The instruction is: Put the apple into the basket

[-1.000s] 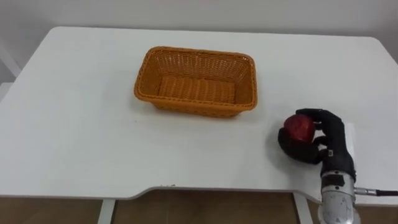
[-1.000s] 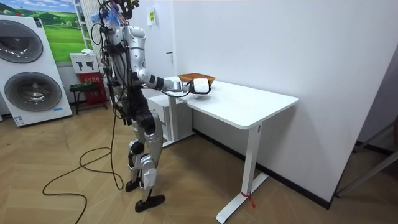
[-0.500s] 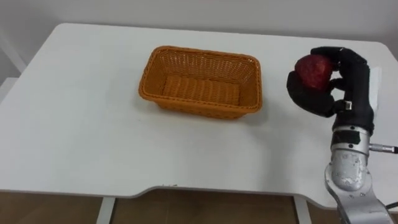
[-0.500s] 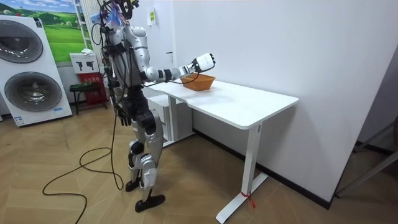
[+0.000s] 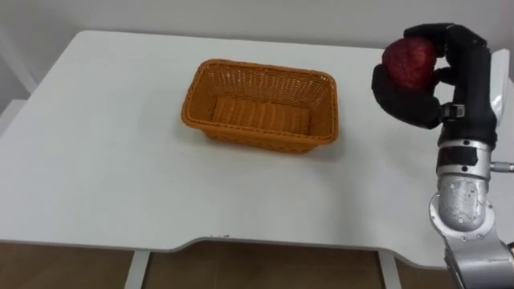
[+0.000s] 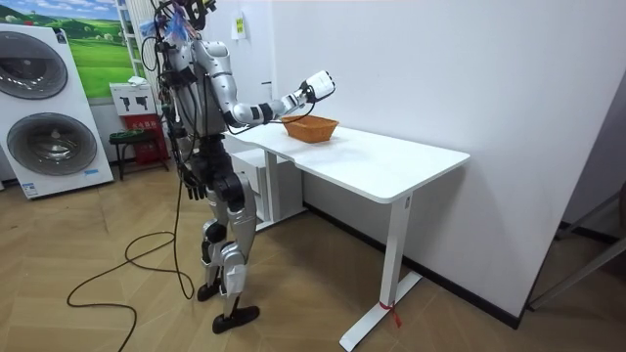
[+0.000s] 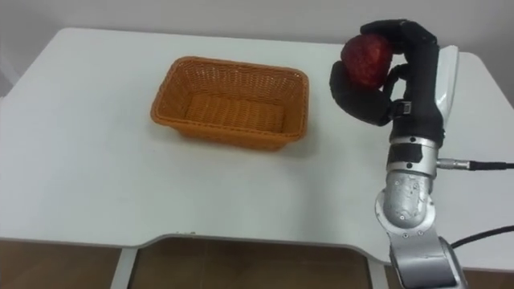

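We see the apple point(image 5: 408, 60), dark red, held up in the air over the far right part of the table point(image 5: 104, 185), well clear of its surface. The right hand point(image 5: 414, 106) carries it: the fingers point(image 5: 458, 44) curl over its top and far side, the thumb closes in from below, and the apple sits clear of the palm. We judge it is held this high so that it can pass over the basket's rim on the way in.

The wicker basket point(image 5: 257, 138) stands to the left of the hand, open and with nothing in it, well apart from the apple. The next move calls for a carry leftward and then a release over it.

In the room view, what seems to be the left hand point(image 6: 193, 182) hangs by the robot's hip, too small for us to read.
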